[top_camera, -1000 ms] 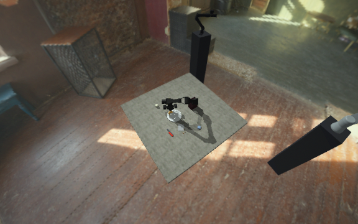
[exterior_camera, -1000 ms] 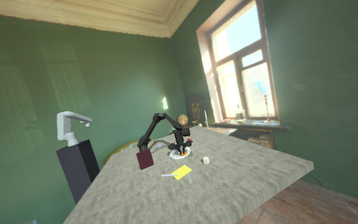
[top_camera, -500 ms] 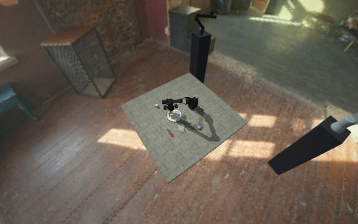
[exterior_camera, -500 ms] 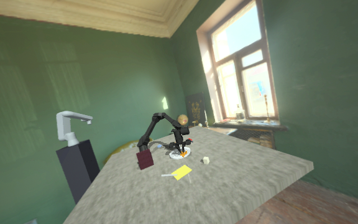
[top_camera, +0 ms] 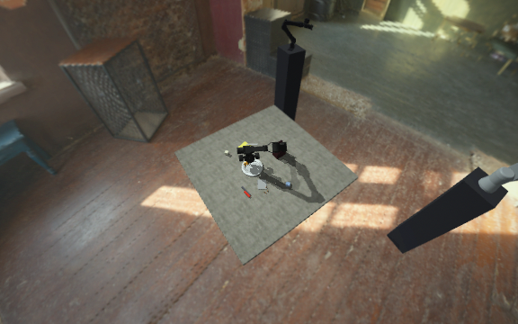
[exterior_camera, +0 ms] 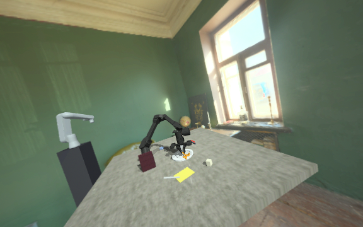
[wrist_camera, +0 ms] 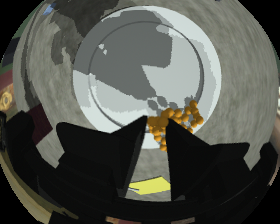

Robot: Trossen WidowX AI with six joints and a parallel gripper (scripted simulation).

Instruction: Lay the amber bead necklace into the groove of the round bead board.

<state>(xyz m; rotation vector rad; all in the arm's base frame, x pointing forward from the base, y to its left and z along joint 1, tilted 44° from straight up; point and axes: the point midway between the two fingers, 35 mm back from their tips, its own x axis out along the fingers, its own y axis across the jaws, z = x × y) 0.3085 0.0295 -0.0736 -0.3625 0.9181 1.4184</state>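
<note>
The white round bead board [top_camera: 253,175] [exterior_camera: 174,159] [wrist_camera: 212,75] lies flat, with a thin circular groove inside its rim. The amber bead necklace [exterior_camera: 186,156] [wrist_camera: 193,111] is bunched in a loose heap at the board's near edge in the wrist view, not spread around the groove. Some beads hang or lie over the rim there. My gripper [exterior_camera: 183,152] [wrist_camera: 156,121] is shut on a few beads at the left part of the heap, low over the rim. The left finger hides part of the groove. Whether the heap touches the board is hard to tell.
A yellow sheet [exterior_camera: 185,174] [wrist_camera: 156,186] with a pale stick [exterior_camera: 169,177] and a whitish cube [top_camera: 227,153] [exterior_camera: 209,162] lie on one side of the board. A pale card [top_camera: 262,184], a red-handled tool [top_camera: 246,193] and a small blue object [top_camera: 288,184] [exterior_camera: 161,147] lie on the other.
</note>
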